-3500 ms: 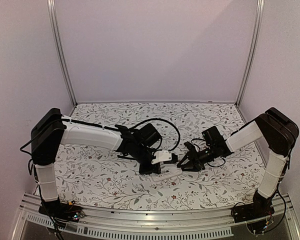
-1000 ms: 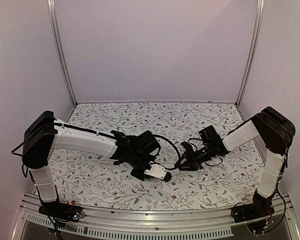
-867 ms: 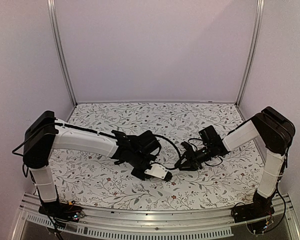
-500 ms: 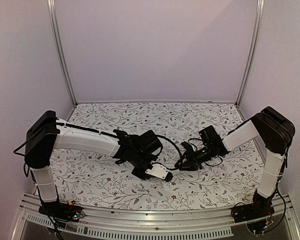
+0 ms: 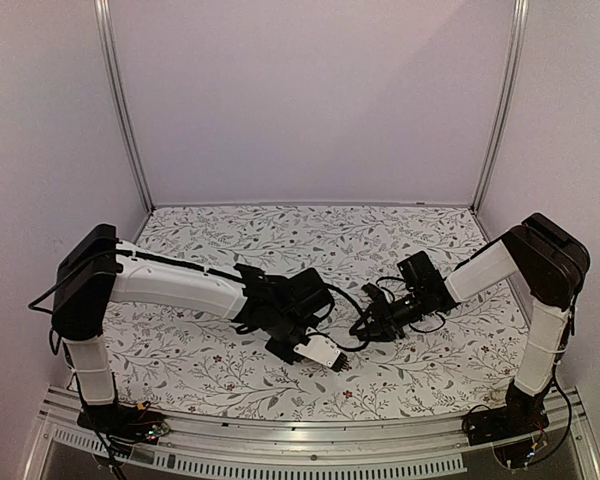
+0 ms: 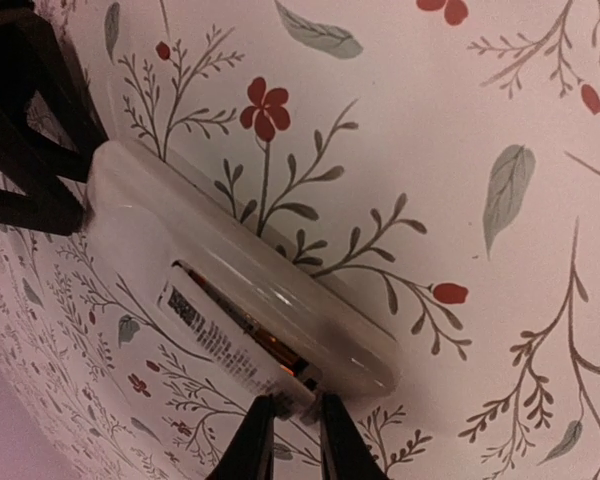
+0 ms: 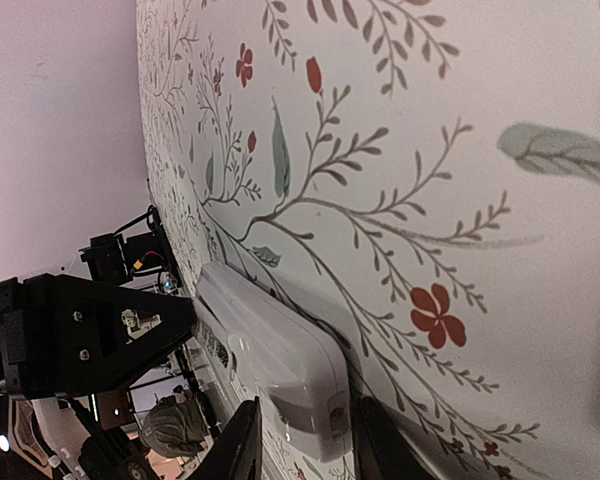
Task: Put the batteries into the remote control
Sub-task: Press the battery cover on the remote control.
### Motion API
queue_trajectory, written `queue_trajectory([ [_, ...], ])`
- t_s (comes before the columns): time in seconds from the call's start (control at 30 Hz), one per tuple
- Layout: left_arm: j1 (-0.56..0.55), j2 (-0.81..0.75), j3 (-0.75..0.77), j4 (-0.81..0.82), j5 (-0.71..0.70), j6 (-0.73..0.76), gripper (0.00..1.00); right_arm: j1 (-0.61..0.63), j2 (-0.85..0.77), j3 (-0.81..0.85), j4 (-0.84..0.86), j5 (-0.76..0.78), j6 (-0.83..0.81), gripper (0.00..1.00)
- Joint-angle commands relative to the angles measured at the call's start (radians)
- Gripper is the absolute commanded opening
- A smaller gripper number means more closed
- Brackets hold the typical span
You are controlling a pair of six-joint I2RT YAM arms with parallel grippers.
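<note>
The white remote control (image 5: 316,350) is held just above the flowered cloth between both grippers. My left gripper (image 6: 291,440) is shut on one end of it, fingertips (image 6: 257,440) pinching its labelled back edge. In the left wrist view the remote (image 6: 280,300) is turned on its side, and a reddish-gold battery (image 6: 248,335) shows inside the open recess. A second battery is not visible. My right gripper (image 7: 305,445) closes on the other end of the remote (image 7: 270,355). Its dark fingers (image 6: 35,150) show at the far end in the left wrist view.
The flowered cloth (image 5: 210,365) covers the table. White walls with metal posts (image 5: 120,110) close in the back and sides. A metal rail (image 5: 310,440) runs along the near edge. Black cables (image 5: 345,290) loop between the two wrists.
My left gripper has carried the remote a little toward the near edge, turning it. The right gripper has stayed almost still at the remote's other end.
</note>
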State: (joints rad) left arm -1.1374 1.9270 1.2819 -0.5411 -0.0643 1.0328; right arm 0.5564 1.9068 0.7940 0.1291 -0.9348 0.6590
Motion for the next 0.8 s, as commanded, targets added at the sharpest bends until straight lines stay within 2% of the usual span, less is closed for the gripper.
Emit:
queue_trajectory([
  [0.0, -0.031, 0.043, 0.004, -0.035, -0.013, 0.027, 0.18, 0.010, 0.028, 0.013, -0.013, 0.007, 0.004, 0.31],
  [0.6, -0.073, 0.056, 0.064, -0.092, -0.085, 0.052, 0.23, 0.012, 0.025, 0.013, -0.014, 0.010, 0.008, 0.32],
  [0.77, -0.068, 0.076, 0.075, -0.090, -0.097, 0.053, 0.19, 0.012, 0.023, 0.013, -0.011, 0.007, 0.008, 0.32],
])
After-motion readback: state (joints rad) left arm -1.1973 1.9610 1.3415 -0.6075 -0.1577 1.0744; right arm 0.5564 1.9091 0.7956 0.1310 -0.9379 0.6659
